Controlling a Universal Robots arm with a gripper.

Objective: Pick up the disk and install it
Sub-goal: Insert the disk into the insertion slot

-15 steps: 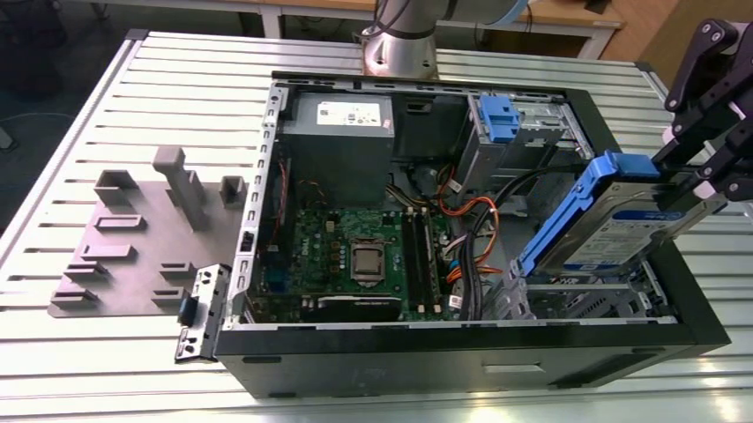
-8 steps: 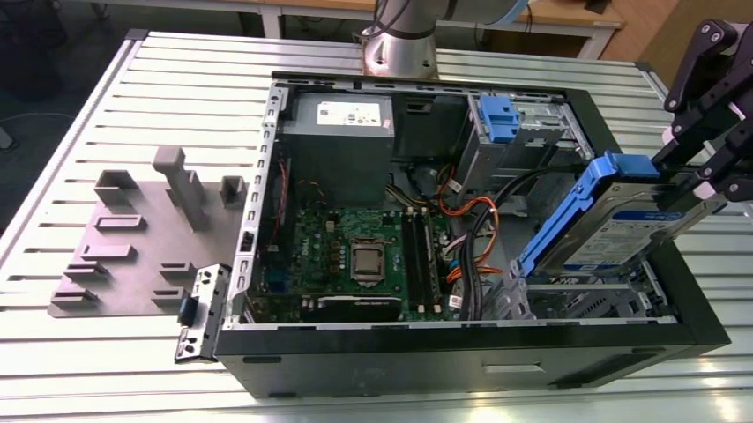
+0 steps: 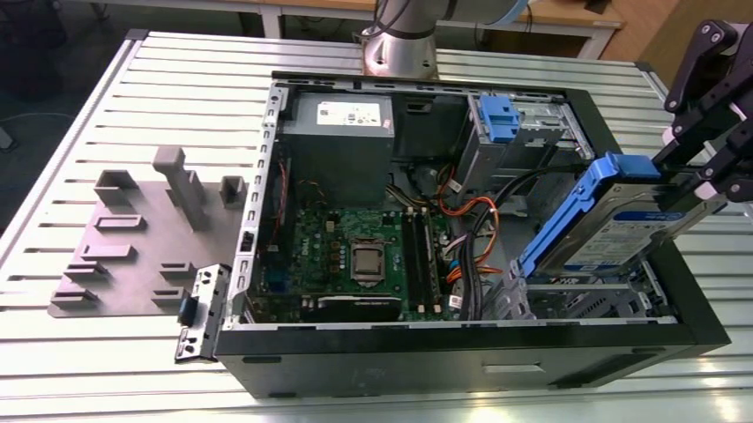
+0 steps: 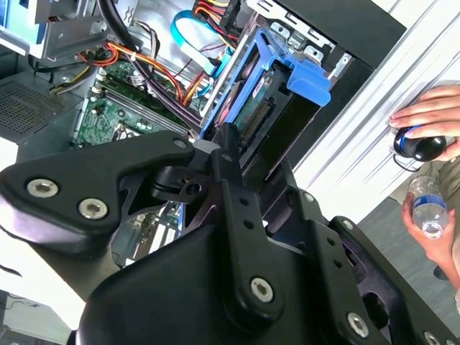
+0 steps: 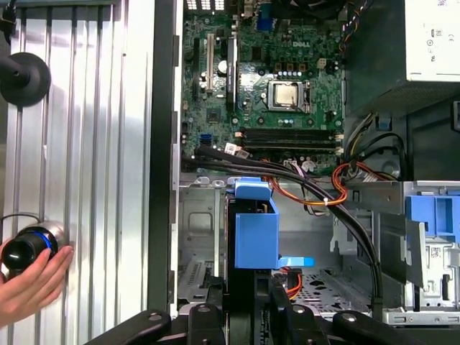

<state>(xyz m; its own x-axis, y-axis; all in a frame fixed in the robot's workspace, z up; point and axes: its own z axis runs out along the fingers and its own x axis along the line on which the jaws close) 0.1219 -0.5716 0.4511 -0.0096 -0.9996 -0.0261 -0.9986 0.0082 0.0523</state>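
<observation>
Hanging tilted over the open computer case [image 3: 471,366], the disk [image 3: 618,225] sat just above an empty metal bay [image 3: 588,298] in one corner of that case. The arm's fingers [image 3: 676,157] were closed on the disk's raised end, beside its blue tab [image 3: 623,167]. It looked stiff, dense for its size and sensitive to knocks. The bare metal faces were probably slick, so the blue plastic frame along its edges seemed the safer hold. Cables [image 3: 471,207] ran inside the case close beside it.
</observation>
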